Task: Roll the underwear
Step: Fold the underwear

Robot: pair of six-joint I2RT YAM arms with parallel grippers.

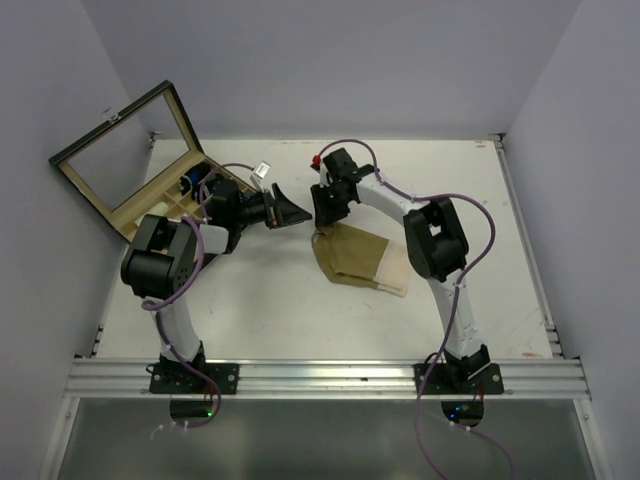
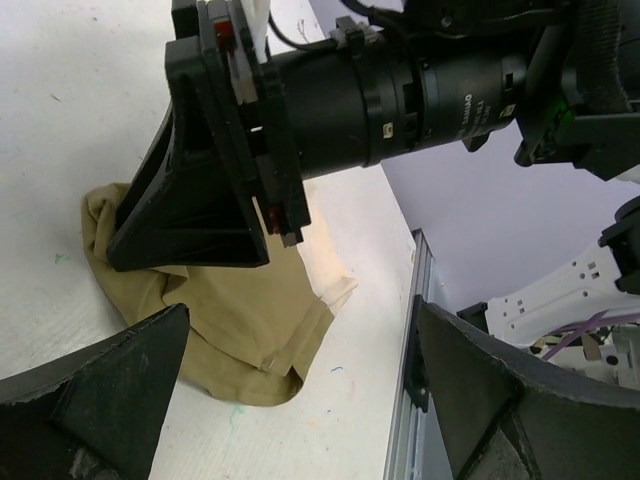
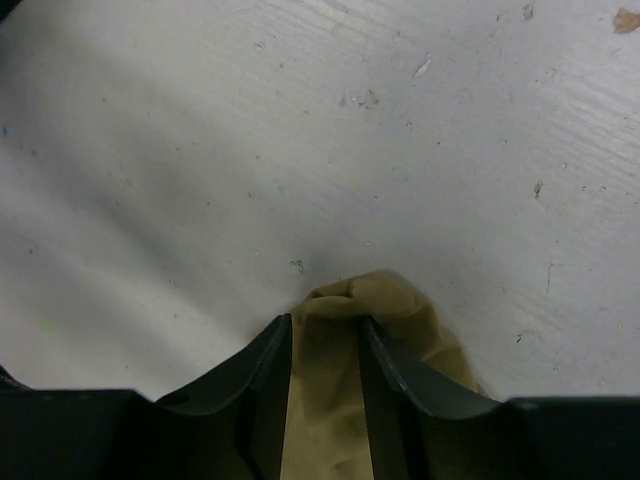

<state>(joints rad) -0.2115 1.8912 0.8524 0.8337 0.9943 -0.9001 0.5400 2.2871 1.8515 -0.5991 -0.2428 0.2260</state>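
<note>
Rolling is barely begun: the right gripper (image 3: 325, 328) is closing on the far edge of the tan fabric underwear (image 1: 360, 258), which lies largely flat, while the left gripper (image 1: 285, 212) hovers released.

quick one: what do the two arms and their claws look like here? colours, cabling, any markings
Left arm and right arm match: white links, bulky black joint housings, purple cables looping alongside, black base plates. Left claw and right claw: matte black, wedge-shaped fingers. Right wrist barrel carries small white lettering, unreadable, plus red tabs at the claw mount.
</note>
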